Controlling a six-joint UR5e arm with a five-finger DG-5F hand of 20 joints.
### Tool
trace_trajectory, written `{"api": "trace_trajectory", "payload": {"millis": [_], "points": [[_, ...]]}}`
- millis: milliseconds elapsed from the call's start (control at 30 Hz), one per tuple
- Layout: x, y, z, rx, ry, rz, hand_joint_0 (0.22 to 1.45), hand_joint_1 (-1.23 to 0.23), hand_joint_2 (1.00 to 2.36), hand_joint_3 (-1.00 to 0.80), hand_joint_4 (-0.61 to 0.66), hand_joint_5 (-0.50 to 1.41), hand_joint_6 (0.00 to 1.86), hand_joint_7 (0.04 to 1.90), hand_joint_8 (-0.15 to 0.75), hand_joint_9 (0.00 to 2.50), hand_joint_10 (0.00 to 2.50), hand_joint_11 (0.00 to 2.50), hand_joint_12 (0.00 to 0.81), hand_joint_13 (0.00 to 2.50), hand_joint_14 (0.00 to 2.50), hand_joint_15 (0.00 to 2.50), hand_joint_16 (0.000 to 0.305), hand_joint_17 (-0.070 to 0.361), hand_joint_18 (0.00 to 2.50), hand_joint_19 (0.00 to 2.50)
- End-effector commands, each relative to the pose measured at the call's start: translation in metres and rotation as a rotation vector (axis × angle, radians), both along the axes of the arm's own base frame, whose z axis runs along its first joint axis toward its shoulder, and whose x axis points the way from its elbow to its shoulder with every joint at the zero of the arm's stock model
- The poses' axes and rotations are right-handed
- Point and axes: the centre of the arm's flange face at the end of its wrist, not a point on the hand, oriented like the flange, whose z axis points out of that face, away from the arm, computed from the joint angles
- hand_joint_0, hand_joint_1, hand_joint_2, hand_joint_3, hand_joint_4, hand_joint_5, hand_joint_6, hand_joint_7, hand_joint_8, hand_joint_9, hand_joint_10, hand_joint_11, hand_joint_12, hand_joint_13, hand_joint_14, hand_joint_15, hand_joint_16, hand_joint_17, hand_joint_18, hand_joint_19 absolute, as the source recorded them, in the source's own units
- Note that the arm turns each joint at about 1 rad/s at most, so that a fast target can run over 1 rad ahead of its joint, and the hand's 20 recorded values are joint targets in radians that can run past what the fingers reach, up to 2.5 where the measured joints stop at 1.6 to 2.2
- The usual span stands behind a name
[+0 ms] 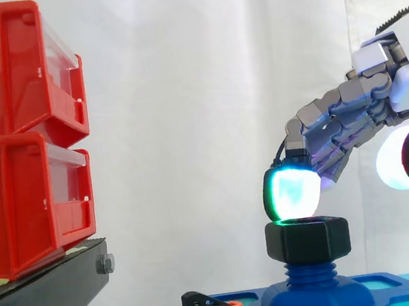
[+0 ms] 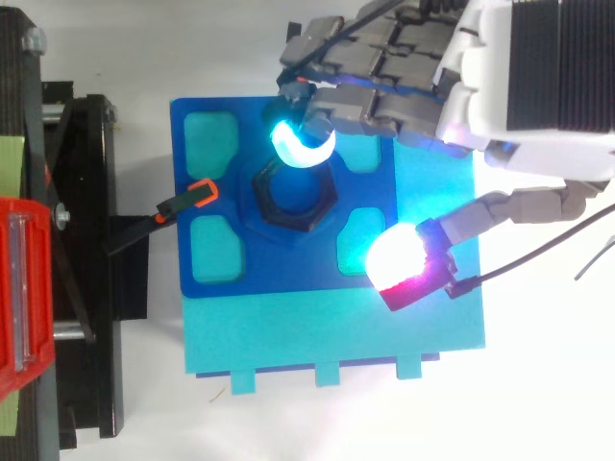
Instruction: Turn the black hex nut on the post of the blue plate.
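Observation:
The black hex nut (image 1: pixel 308 239) (image 2: pixel 293 197) sits on the threaded blue post (image 1: pixel 308 271) in the middle of the blue plate (image 2: pixel 192 120). My hand (image 1: pixel 348 109) (image 2: pixel 384 96) reaches in from the right, its fingers stretched out towards the nut. One cyan-glowing fingertip (image 1: pixel 293 193) (image 2: pixel 303 146) rests at the nut's top rim on its far edge. The thumb pad (image 2: pixel 399 257), glowing white and magenta, hangs to the right, apart from the nut. Nothing is gripped between thumb and fingers.
Two stacked red bins (image 1: pixel 15 131) stand on a black stand (image 1: pixel 42 292) at the left. A black clamp with an orange tip (image 2: pixel 197 195) holds the plate's left edge. The plate lies on a cyan base (image 2: pixel 336 327).

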Motion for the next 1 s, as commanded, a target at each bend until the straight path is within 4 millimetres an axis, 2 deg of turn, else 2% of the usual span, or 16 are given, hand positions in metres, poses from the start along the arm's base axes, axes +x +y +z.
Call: {"api": "trace_trajectory", "payload": {"millis": [0, 633, 733, 833, 867, 900, 967], "points": [[-0.002, 0.003, 0.004, -0.001, 0.005, -0.005, 0.42, -0.58, 1.00, -0.50, 0.25, -0.19, 0.50, 1.05, 0.275, 0.27, 0.00, 0.09, 0.373, 0.33, 0.01, 0.15, 0.063, 0.141, 0.30, 0.53], [-0.008, 0.007, 0.002, 0.012, 0.047, -0.023, 0.42, -0.57, 1.00, -0.50, 0.25, -0.19, 0.50, 1.05, 0.275, 0.28, 0.00, 0.10, 0.373, 0.33, 0.01, 0.15, 0.063, 0.142, 0.31, 0.53], [-0.010, 0.008, 0.007, 0.012, 0.044, -0.023, 0.42, -0.57, 1.00, -0.50, 0.25, -0.19, 0.50, 1.05, 0.275, 0.27, 0.00, 0.10, 0.374, 0.33, 0.01, 0.15, 0.063, 0.142, 0.31, 0.53], [-0.019, 0.008, 0.006, 0.010, 0.054, -0.023, 0.42, -0.57, 1.00, -0.50, 0.25, -0.19, 0.50, 1.05, 0.276, 0.27, 0.00, 0.09, 0.374, 0.33, 0.01, 0.15, 0.063, 0.142, 0.30, 0.52], [-0.031, 0.010, 0.004, 0.005, 0.060, -0.027, 0.42, -0.57, 1.00, -0.50, 0.24, -0.19, 0.50, 1.05, 0.276, 0.27, 0.00, 0.09, 0.373, 0.33, 0.01, 0.15, 0.063, 0.142, 0.30, 0.53], [-0.033, 0.010, 0.003, 0.006, 0.057, -0.032, 0.42, -0.57, 1.00, -0.50, 0.25, -0.19, 0.50, 1.05, 0.275, 0.27, 0.00, 0.10, 0.374, 0.33, 0.01, 0.15, 0.063, 0.142, 0.30, 0.53], [-0.039, 0.011, 0.007, 0.007, 0.031, -0.040, 0.42, -0.57, 1.00, -0.50, 0.24, -0.19, 0.50, 1.05, 0.276, 0.28, 0.00, 0.09, 0.373, 0.33, 0.01, 0.15, 0.063, 0.142, 0.30, 0.53]]}}
